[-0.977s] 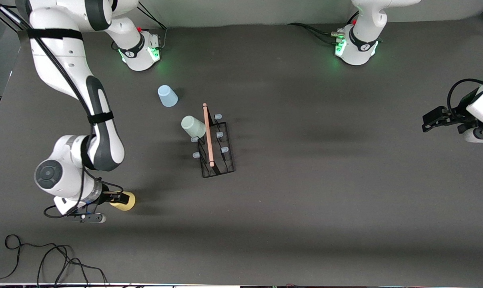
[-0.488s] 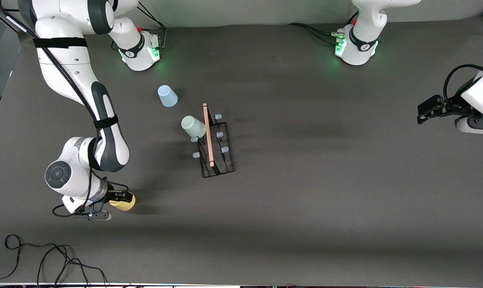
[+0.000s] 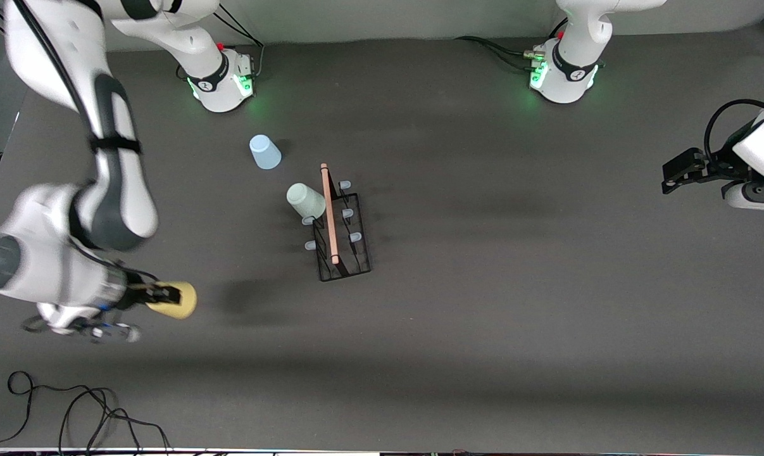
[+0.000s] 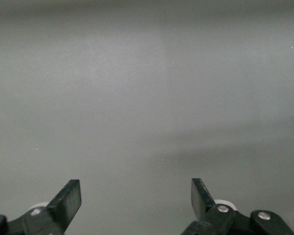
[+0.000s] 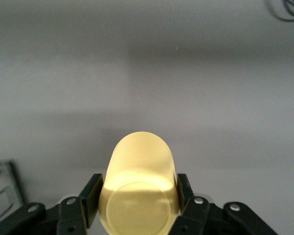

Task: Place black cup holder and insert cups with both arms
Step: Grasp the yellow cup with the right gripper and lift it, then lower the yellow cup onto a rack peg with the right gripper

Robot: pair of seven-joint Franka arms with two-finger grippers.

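Observation:
The black cup holder [image 3: 342, 234] stands mid-table with its wooden rod handle on top. The pale green cup [image 3: 306, 200] hangs on one of its pegs on the side toward the right arm's end. The light blue cup [image 3: 264, 152] stands upside down on the table, farther from the front camera than the holder. My right gripper [image 3: 169, 295] is shut on the yellow cup [image 3: 178, 300] and holds it lifted above the table at the right arm's end; the cup [image 5: 139, 188] sits between both fingers. My left gripper [image 3: 673, 176] is open and empty, waiting over the left arm's end.
A black cable [image 3: 71, 405] lies looped on the table near the front edge at the right arm's end. A corner of the holder [image 5: 2, 188] shows in the right wrist view.
My right arm has lifted the yellow cup off the table and swung upward, toward its own end. The left gripper shifted slightly.

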